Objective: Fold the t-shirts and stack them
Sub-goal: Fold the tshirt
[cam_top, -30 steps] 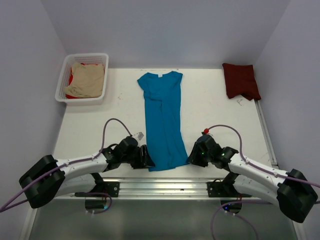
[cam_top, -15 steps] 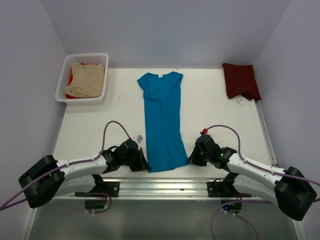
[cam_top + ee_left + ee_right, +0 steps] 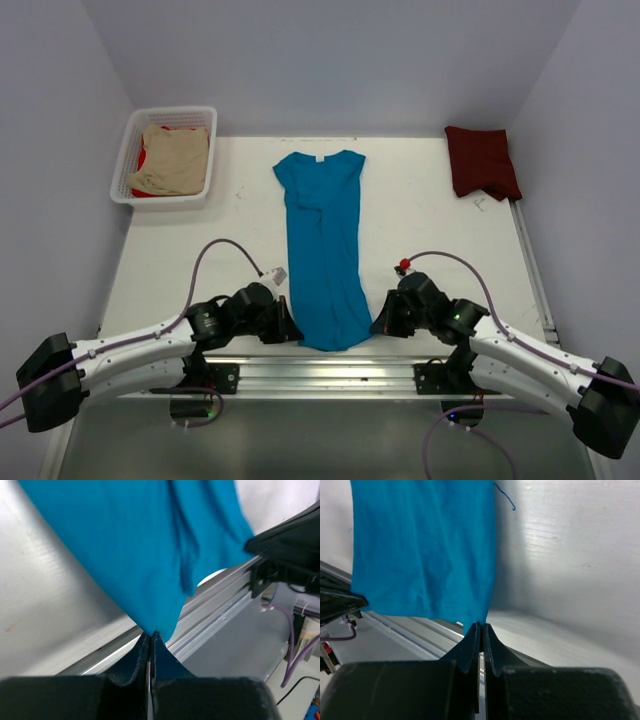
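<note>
A teal-blue t-shirt [image 3: 322, 245] lies lengthwise down the middle of the table, folded narrow, collar and white neck label at the far end. My left gripper [image 3: 290, 328] is shut on its near left hem corner [image 3: 152, 627]. My right gripper [image 3: 378, 322] is shut on the near right hem corner [image 3: 479, 620]. The hem is held slightly off the table, just short of its near edge. A dark maroon t-shirt [image 3: 482, 161] lies folded at the far right. Beige [image 3: 172, 160] and red [image 3: 142, 160] t-shirts lie in the basket.
A white lattice basket [image 3: 128, 145] stands at the far left corner. A metal rail [image 3: 330, 370] runs along the near edge between the arm bases. Purple cables [image 3: 215, 255] loop over both arms. Walls close in on three sides.
Both grippers closed on the hem corners of the teal t-shirt. The arms lifted the corners a little, pulling the shirt slightly nearer.
</note>
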{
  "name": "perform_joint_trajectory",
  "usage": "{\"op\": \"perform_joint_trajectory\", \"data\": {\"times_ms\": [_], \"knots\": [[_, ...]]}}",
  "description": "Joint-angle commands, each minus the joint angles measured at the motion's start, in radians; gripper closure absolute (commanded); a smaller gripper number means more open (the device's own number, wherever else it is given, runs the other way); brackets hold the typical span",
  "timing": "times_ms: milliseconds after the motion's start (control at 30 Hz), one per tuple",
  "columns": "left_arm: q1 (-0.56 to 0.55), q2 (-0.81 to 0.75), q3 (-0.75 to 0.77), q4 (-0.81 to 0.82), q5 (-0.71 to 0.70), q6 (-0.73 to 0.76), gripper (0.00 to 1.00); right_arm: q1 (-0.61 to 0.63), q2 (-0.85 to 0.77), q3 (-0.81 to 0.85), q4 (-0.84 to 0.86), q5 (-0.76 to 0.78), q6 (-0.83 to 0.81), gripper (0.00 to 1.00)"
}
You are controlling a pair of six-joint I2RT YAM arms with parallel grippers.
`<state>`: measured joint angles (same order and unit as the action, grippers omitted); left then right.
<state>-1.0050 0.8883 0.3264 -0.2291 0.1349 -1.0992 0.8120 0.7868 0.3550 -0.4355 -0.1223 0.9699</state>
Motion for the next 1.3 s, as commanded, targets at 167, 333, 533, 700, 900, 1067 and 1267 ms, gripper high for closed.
{"op": "perform_joint_trajectory", "data": {"times_ms": [167, 333, 533, 700, 900, 1067, 1267], "knots": [[-0.006, -0.015, 0.149, -0.130, -0.335, 0.091, 1.00, 0.010, 0.095, 0.122, 0.081, 0.044, -0.098, 1.00], [0.014, 0.030, 0.168, -0.119, -0.576, 0.206, 1.00, 0.007, 0.225, 0.231, 0.113, 0.185, -0.161, 1.00], [0.155, 0.125, 0.163, 0.078, -0.563, 0.360, 1.00, -0.030, 0.391, 0.347, 0.164, 0.279, -0.249, 1.00], [0.200, 0.230, 0.194, 0.266, -0.586, 0.432, 1.00, -0.065, 0.486, 0.415, 0.228, 0.303, -0.304, 1.00], [0.229, 0.319, 0.258, 0.382, -0.604, 0.495, 1.00, -0.086, 0.572, 0.490, 0.270, 0.299, -0.347, 1.00], [0.241, 0.325, 0.307, 0.378, -0.635, 0.535, 1.00, -0.089, 0.588, 0.524, 0.265, 0.319, -0.375, 1.00], [0.296, 0.327, 0.335, 0.382, -0.632, 0.572, 1.00, -0.105, 0.618, 0.587, 0.256, 0.329, -0.413, 1.00]]}}
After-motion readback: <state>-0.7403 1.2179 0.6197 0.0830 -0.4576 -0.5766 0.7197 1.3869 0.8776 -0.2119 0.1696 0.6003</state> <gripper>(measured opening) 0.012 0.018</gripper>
